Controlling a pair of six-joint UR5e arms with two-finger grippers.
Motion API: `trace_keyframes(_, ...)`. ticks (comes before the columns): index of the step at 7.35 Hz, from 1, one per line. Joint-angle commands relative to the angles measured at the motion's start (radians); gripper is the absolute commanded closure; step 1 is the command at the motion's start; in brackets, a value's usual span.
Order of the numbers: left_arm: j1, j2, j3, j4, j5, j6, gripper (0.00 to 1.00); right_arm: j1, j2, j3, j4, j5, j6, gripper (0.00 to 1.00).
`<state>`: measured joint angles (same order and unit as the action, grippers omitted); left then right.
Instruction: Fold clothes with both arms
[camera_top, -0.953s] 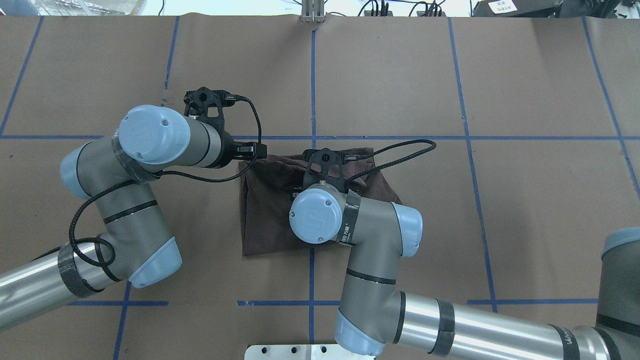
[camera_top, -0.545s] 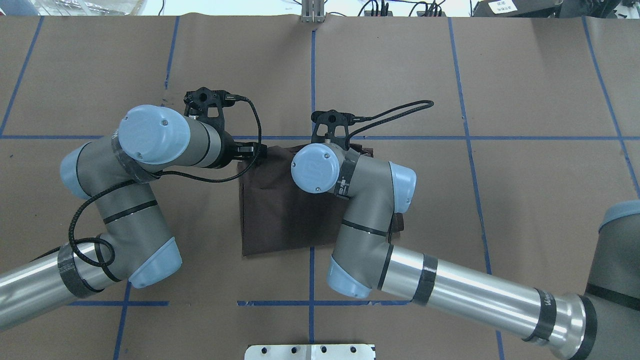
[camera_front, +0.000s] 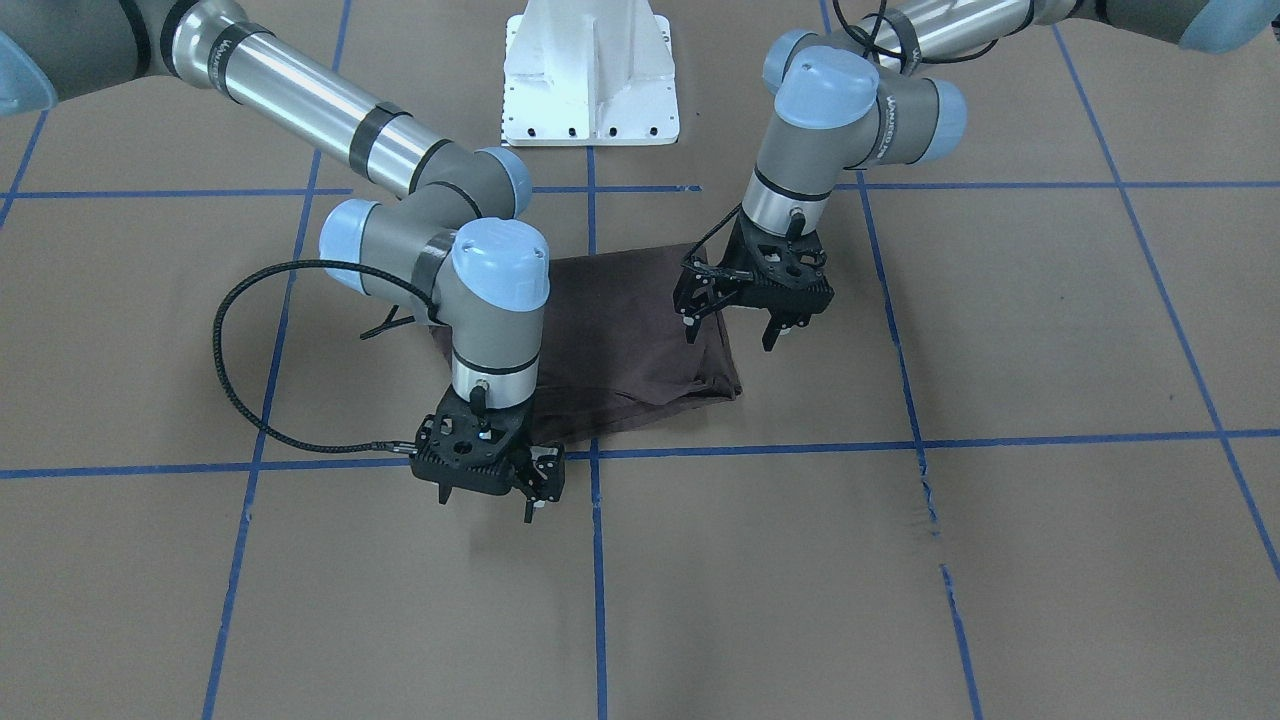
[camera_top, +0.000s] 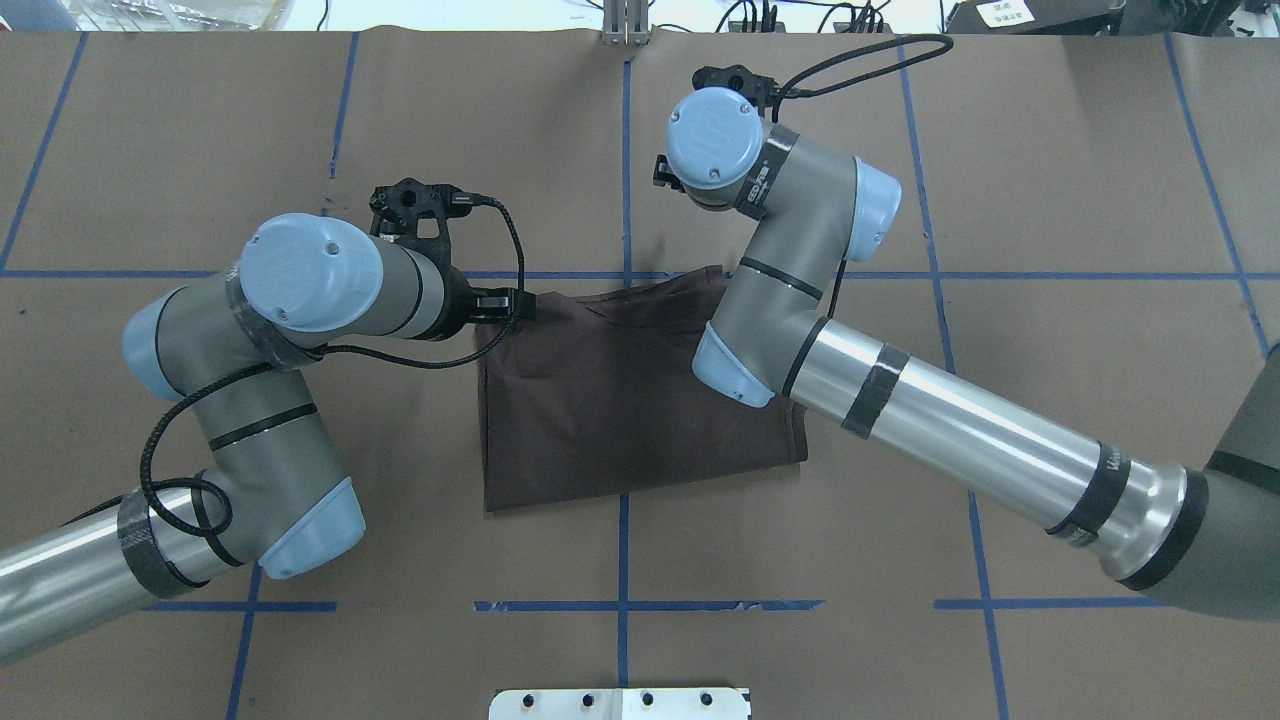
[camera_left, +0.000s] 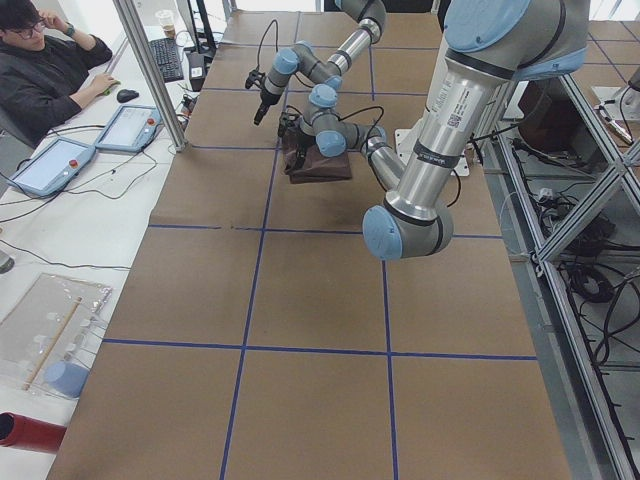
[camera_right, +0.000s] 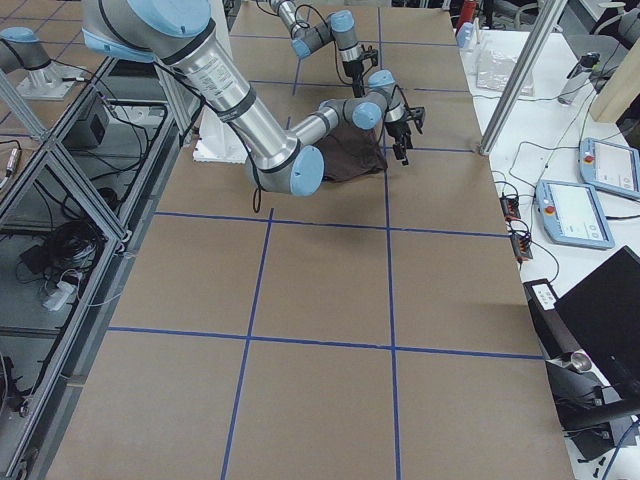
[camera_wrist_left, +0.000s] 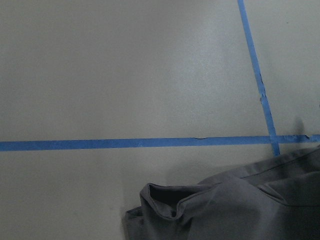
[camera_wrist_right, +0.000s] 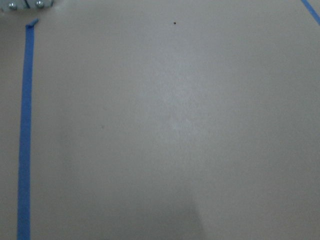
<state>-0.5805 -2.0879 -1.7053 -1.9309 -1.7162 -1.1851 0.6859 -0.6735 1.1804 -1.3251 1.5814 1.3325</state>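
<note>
**Out in front of the white base: a limp T-shirt, both tools empty**

Straight out from the white metal base (camera_front: 590, 90), on the brown paper-covered surface (camera_front: 1000, 330), lies the dark brown short-sleeved T-shirt (camera_front: 630, 340). It is folded into a rough rectangle across the blue tape line (camera_front: 592, 215) that runs out from the base.

The black two-finger left tool (camera_front: 729, 338) hangs over the T-shirt's side edge, partway out from the base. Its fingers are spread wide with nothing between them. One fingertip is over the cloth and the other is over bare surface.

The black two-finger right tool (camera_front: 487, 505) hangs just past the edge of the T-shirt farthest from the base. It is likewise spread wide and empty, and its wrist camera shows only bare surface and tape.

The cloth looks light, soft and wholly limp. It should sag from any single pinch, and its stacked layers will likely slide over one another. The edge farthest from the base is rumpled, and the left wrist view shows a curled lip of fabric (camera_wrist_left: 170, 197) at one corner.

The safest hold is probably a deep pinch through all the layers. One tool should take each of two corners along that far edge, and the two should lift together so that the fold stays square. A shallow nip might catch only the top layer and peel the fold open.
</note>
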Motion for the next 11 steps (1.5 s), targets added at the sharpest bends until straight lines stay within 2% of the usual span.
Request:
trace_keyframes(1,0.014,-0.026,0.067,0.003,0.003,-0.002,0.00,0.035,-0.018,0.059,0.004,0.107,-0.012,0.00)
trace_keyframes(2,0.014,-0.052,0.117,0.004,0.006,-0.001,0.00,0.035,-0.052,0.095,0.004,0.120,-0.013,0.00)
trace_keyframes(4,0.033,-0.066,0.142,0.003,0.009,0.004,0.00,0.035,-0.104,0.160,0.004,0.121,-0.018,0.00)
trace_keyframes(6,0.060,-0.067,0.176,0.003,0.039,0.007,0.00,0.035,-0.112,0.166,0.001,0.121,-0.021,0.00)
trace_keyframes(8,0.007,-0.069,0.217,-0.002,0.046,0.015,0.00,0.035,-0.112,0.166,0.001,0.121,-0.021,0.00)
trace_keyframes(9,-0.028,-0.075,0.264,-0.006,0.046,0.018,0.00,0.035,-0.113,0.166,0.003,0.121,-0.021,0.00)
trace_keyframes(11,-0.100,-0.092,0.389,-0.100,0.047,0.088,0.00,0.032,-0.117,0.166,0.003,0.121,-0.021,0.00)
